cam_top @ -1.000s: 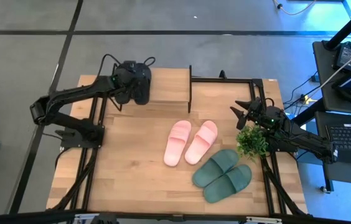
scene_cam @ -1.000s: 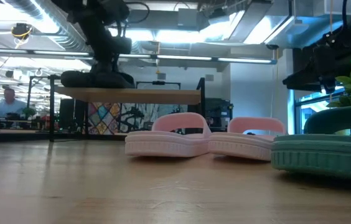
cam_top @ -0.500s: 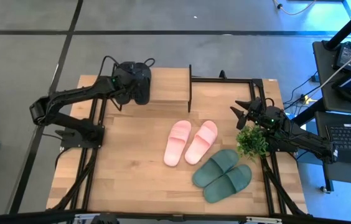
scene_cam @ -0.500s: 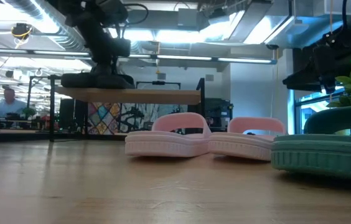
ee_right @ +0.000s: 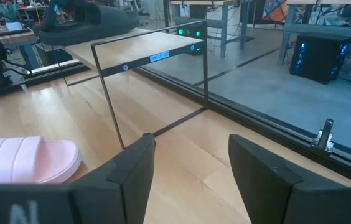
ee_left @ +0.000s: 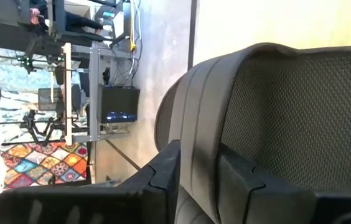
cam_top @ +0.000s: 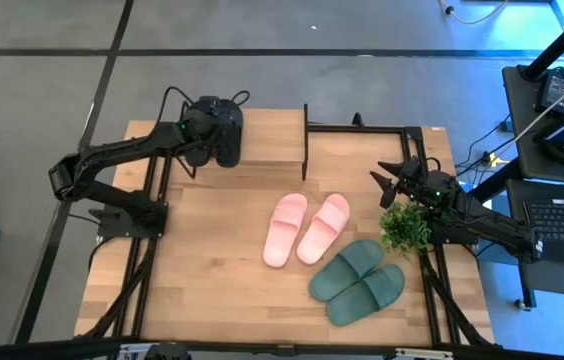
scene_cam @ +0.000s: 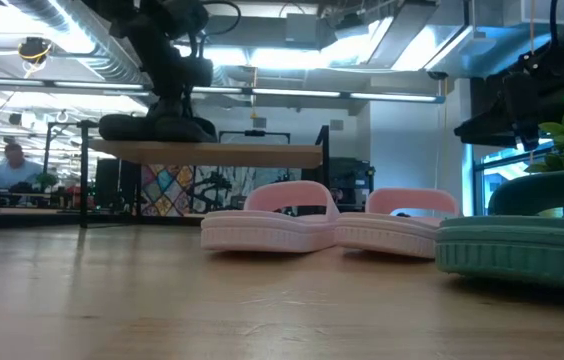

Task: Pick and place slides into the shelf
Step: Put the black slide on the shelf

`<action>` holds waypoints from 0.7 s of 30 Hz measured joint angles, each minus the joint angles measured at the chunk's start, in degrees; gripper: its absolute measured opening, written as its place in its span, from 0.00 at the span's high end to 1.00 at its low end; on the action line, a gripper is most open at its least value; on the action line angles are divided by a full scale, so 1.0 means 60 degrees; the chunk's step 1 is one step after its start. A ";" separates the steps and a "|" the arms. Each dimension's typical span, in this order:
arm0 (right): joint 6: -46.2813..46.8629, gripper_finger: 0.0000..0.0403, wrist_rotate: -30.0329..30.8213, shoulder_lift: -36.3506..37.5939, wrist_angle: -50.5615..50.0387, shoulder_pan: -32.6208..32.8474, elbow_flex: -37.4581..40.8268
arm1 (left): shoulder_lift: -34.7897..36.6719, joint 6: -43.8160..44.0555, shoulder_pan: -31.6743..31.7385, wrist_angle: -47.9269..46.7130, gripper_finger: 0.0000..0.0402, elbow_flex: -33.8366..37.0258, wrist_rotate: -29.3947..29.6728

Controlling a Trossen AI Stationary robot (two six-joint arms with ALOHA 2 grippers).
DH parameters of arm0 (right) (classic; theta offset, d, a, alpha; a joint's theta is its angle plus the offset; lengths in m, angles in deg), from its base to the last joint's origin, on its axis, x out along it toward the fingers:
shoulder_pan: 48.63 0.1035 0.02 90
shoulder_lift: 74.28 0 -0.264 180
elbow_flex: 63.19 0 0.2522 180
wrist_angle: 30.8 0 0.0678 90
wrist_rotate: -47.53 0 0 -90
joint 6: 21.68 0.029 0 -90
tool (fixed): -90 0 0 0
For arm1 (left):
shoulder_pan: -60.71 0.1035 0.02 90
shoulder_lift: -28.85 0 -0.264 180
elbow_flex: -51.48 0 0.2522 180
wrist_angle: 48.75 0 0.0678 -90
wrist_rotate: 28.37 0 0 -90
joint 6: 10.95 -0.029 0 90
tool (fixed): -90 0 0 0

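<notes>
High view: left tool [cam_top: 214, 140] over black rubber slides [cam_top: 224, 135] on the low wood-topped shelf [cam_top: 272, 140]. Pink slides [cam_top: 307, 228] and green slides [cam_top: 358, 282] wait on the bench [cam_top: 202, 270].
Left wrist view: fingers [ee_left: 163, 171] straddle 1 black strap for placing.
Right wrist view: right tool [ee_right: 191, 162] half open, idle.

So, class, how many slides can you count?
6 seen: pale pink slides mid-table, dark green slides beside them toward the right arm, one black slide on the shelf in the left pincer; a second black one is beside it.
</notes>
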 joint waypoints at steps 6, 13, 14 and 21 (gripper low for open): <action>-0.0015 0.49 0.0000 0.0004 -0.0004 -0.0003 0.0000 | 0.0003 0.0249 -0.0002 -0.0009 0.71 -0.0005 -0.0012; -0.0029 0.49 0.0000 0.0004 -0.0007 -0.0004 0.0000 | 0.0007 0.0248 -0.0171 -0.0007 0.57 -0.0018 0.0085; -0.0037 0.49 0.0000 0.0004 -0.0007 -0.0003 0.0000 | 0.0007 0.0244 -0.0213 -0.0007 0.56 -0.0018 0.0245; -0.0058 0.49 0.0000 0.0004 -0.0011 -0.0004 0.0000 | 0.0062 0.0488 -0.0747 -0.0013 0.53 -0.0020 0.1497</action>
